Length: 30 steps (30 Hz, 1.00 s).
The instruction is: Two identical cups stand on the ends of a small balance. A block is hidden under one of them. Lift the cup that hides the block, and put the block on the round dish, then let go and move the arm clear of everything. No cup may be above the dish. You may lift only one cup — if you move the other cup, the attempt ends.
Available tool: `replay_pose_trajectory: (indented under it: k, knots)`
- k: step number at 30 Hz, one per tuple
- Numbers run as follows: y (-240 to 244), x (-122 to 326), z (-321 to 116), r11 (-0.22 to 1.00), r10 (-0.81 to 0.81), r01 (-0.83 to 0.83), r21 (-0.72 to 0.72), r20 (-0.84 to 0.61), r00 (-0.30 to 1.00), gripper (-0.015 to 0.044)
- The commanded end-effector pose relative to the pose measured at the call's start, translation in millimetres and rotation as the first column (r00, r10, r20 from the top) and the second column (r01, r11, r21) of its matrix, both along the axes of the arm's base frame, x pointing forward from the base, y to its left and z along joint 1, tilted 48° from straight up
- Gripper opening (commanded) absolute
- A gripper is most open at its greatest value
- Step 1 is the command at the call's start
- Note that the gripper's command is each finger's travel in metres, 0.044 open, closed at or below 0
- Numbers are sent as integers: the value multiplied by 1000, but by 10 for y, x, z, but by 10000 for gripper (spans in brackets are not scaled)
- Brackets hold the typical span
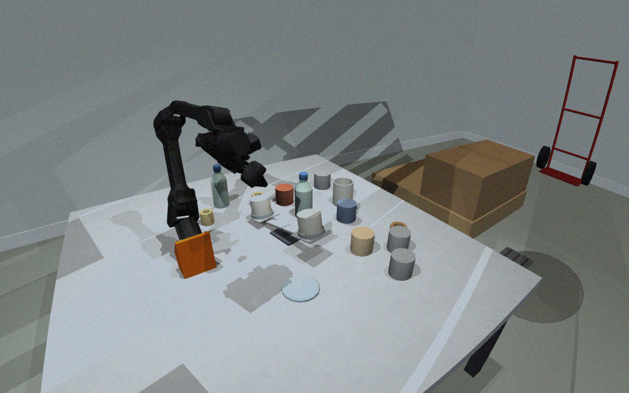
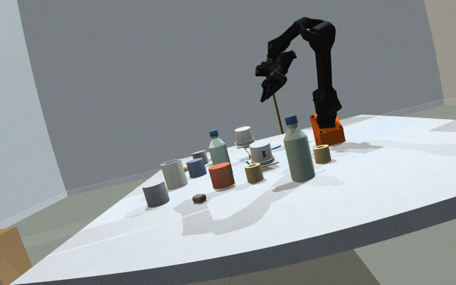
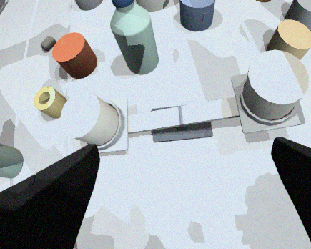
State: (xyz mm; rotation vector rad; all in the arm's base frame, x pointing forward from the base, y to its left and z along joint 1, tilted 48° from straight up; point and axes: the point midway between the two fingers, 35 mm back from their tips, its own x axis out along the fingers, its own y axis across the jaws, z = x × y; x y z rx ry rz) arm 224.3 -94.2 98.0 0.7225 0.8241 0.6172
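Two pale grey cups stand upside down on the balance (image 1: 283,236) (image 3: 154,121). The left cup (image 1: 260,207) (image 2: 260,152) (image 3: 100,119) is on the lower end, close to the table. A small purple patch shows on its side in the exterior view. The right cup (image 1: 309,224) (image 2: 243,135) (image 3: 272,86) is on the raised end, with a shadow under its pan. No block is plainly visible. The pale blue round dish (image 1: 300,289) (image 2: 275,146) is bare. My gripper (image 3: 186,149) is open and empty, high above the table; its fingers point down toward the balance's near side.
A green bottle (image 1: 303,200) (image 3: 136,43) and a red cylinder (image 1: 284,194) (image 3: 75,55) stand behind the balance. Another bottle (image 1: 219,190) (image 2: 298,155) and yellow hollow cylinders (image 1: 206,217) (image 2: 254,173) are left of it. Blue (image 1: 346,211), tan (image 1: 361,241) and grey cylinders (image 1: 401,264) stand right.
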Motion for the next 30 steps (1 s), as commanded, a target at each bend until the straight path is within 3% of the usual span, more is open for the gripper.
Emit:
replay_pose_trajectory:
  k: [1,14,30]
  knots:
    - [86,75,20,999,15,-12,34,-83,996,440]
    - [485,322,105,986,33,49,157,-478,878,440]
    - [1095,536,246,970,-11,214,117,-856,517,440]
